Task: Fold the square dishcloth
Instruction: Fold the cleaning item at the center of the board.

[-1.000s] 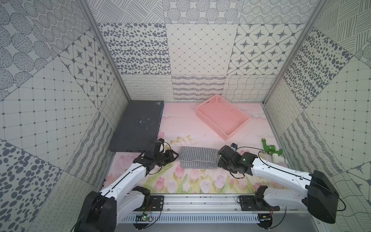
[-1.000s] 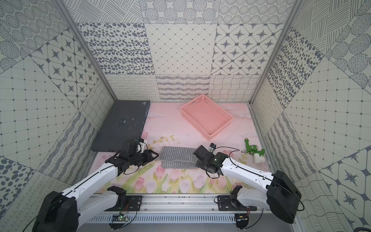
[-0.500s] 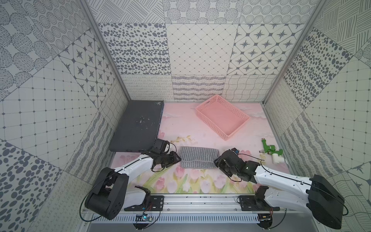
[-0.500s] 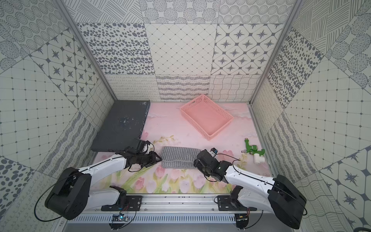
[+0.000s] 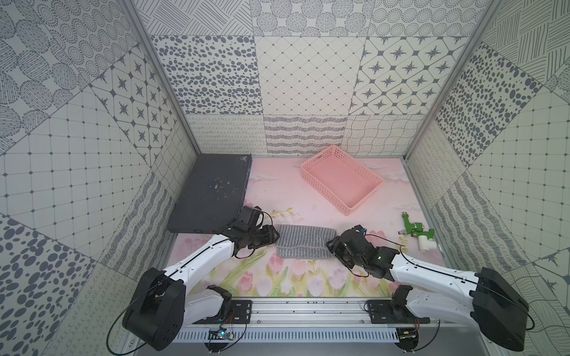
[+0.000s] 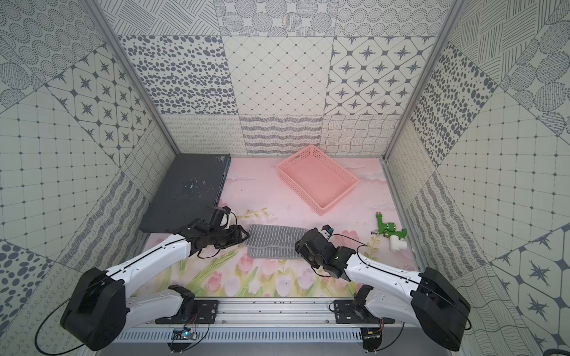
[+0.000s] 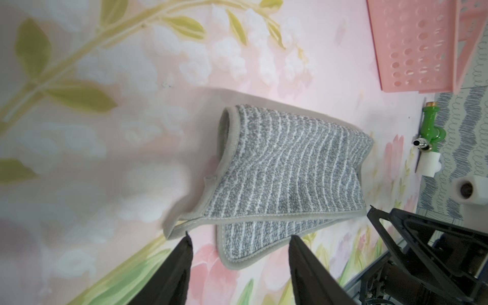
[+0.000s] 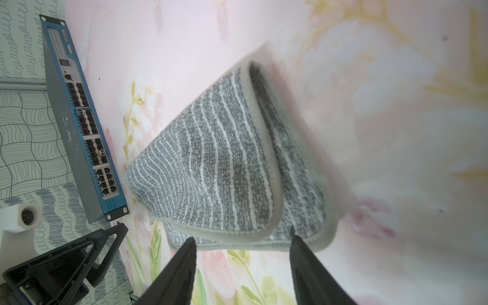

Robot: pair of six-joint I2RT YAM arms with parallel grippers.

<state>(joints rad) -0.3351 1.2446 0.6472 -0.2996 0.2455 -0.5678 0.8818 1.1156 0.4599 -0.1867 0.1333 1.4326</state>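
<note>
Between folds of the square dishcloth [image 5: 303, 245], left tool [image 7: 239, 235] and right tool [image 8: 241, 235] parted, empty; next, pinch corners squarely.

The dishcloth [image 5: 303, 242] lies on the tabletop [image 5: 277, 191], near the front middle. The network switch [image 5: 212, 194] sits behind and left of it by the left wall. The basket [image 5: 365, 198] stands behind it to the right, with a pipe fitting [image 5: 416, 229] by the right wall.

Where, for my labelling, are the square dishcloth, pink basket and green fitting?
square dishcloth [image 5: 303, 239]: in a top view, middle of its upper layer.
pink basket [image 5: 340, 180]: in a top view, its bare floor.
green fitting [image 5: 416, 229]: in a top view, its green body.
</note>
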